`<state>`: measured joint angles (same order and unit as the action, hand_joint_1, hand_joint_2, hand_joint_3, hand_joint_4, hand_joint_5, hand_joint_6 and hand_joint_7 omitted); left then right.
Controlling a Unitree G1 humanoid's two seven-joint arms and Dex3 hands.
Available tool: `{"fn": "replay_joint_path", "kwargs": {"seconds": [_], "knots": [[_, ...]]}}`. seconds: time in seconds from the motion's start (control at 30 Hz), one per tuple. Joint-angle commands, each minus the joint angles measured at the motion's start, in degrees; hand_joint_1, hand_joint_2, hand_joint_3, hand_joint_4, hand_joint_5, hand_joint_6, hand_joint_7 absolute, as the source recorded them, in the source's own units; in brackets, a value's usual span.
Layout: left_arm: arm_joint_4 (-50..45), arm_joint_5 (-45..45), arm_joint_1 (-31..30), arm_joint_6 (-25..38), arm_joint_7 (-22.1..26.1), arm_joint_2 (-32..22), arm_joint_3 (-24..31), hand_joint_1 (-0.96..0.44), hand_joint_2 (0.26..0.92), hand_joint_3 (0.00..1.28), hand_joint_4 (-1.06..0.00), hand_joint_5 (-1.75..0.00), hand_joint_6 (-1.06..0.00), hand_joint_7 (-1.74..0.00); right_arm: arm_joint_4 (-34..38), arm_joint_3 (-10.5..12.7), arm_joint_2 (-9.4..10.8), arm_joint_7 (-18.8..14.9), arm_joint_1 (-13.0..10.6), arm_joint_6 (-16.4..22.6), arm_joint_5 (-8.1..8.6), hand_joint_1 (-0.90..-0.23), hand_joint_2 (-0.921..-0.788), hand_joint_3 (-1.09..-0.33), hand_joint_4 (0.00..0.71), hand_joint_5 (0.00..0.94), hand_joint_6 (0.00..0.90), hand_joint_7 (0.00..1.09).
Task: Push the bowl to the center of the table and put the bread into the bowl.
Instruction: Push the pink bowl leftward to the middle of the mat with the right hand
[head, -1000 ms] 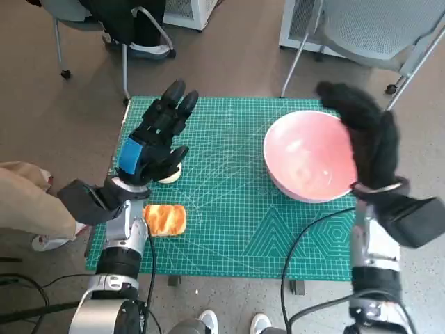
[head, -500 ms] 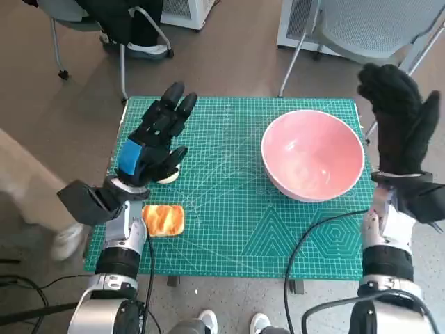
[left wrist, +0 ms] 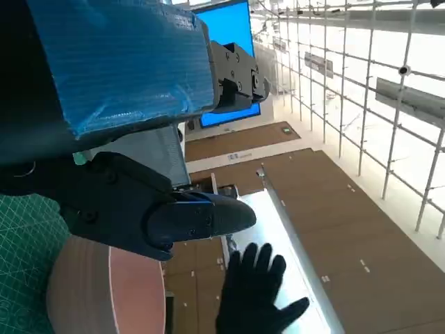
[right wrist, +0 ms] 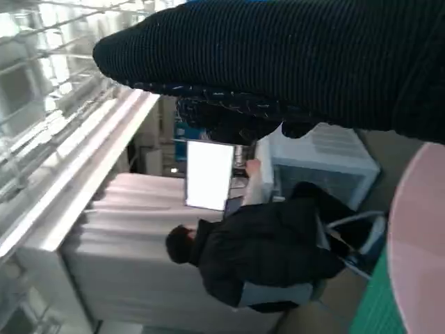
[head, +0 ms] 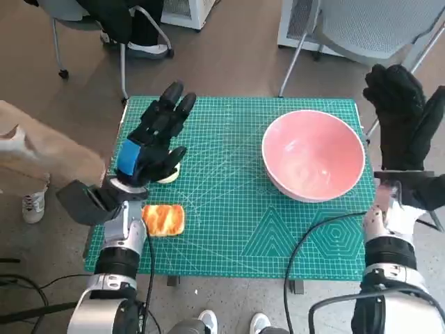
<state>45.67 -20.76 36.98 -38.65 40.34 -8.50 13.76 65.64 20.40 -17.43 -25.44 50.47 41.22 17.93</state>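
A pink bowl [head: 313, 153] stands on the right part of the green cutting mat [head: 229, 209]; its rim [left wrist: 135, 292] shows in the left wrist view and its edge [right wrist: 421, 243] in the right wrist view. A toasted piece of bread [head: 164, 218] lies near the mat's front left. My right hand [head: 405, 120], gloved and open, is raised just past the bowl's right side, apart from it; the left wrist view also shows that right hand [left wrist: 257, 292]. My left hand [head: 156, 136] hovers open above the mat's left, beyond the bread, holding nothing.
A small pale round object [head: 169, 174] lies partly under my left hand. Chairs [head: 375, 28] stand behind the table. A person's leg and shoe [head: 31, 202] are at the left edge, and a seated person [right wrist: 264, 264] shows in the right wrist view.
My right hand has moved from above the bowl's right side and swung out to the right, beyond the table edge. The person's leg at left has moved. My left hand has stayed.
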Motion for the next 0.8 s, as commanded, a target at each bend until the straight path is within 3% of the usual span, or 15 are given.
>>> {"fn": "replay_joint_path", "kwargs": {"seconds": [0.03, 0.33, 0.63, 0.8], "knots": [[-0.6, -0.5, -0.3, -0.7, 0.2, -0.2, 0.3, -0.60, 0.921, 0.41, -0.16, 0.00, -0.25, -0.02, 3.4, 0.0, -1.0, 2.1, 0.1, -2.5, -1.60, -0.736, -0.921, -0.833, 0.148, 0.001, 0.052, 0.36], [-1.0, -1.0, -0.4, -0.1, 0.6, -0.4, 0.7, -0.59, 0.921, 0.41, -0.16, 0.00, -0.24, -0.02, 6.4, -0.6, -2.3, 4.8, 0.1, -5.1, -3.96, -0.730, -0.921, -0.824, 0.142, 0.000, 0.082, 0.29], [-0.5, -1.3, -0.3, 0.2, 1.0, -0.7, 1.3, -0.59, 0.921, 0.41, -0.16, 0.00, -0.25, -0.02, 8.4, -0.9, -3.2, 8.2, -0.6, -8.9, -6.35, -0.774, -0.921, -0.817, 0.136, 0.000, 0.104, 0.27], [-0.7, -1.6, -0.4, 0.6, 1.1, -0.9, 1.5, -0.59, 0.921, 0.41, -0.16, 0.00, -0.25, -0.02, 8.8, -0.9, -3.5, 9.4, -0.7, -10.6, -7.36, -0.746, -0.921, -0.817, 0.135, 0.000, 0.110, 0.26]]}}
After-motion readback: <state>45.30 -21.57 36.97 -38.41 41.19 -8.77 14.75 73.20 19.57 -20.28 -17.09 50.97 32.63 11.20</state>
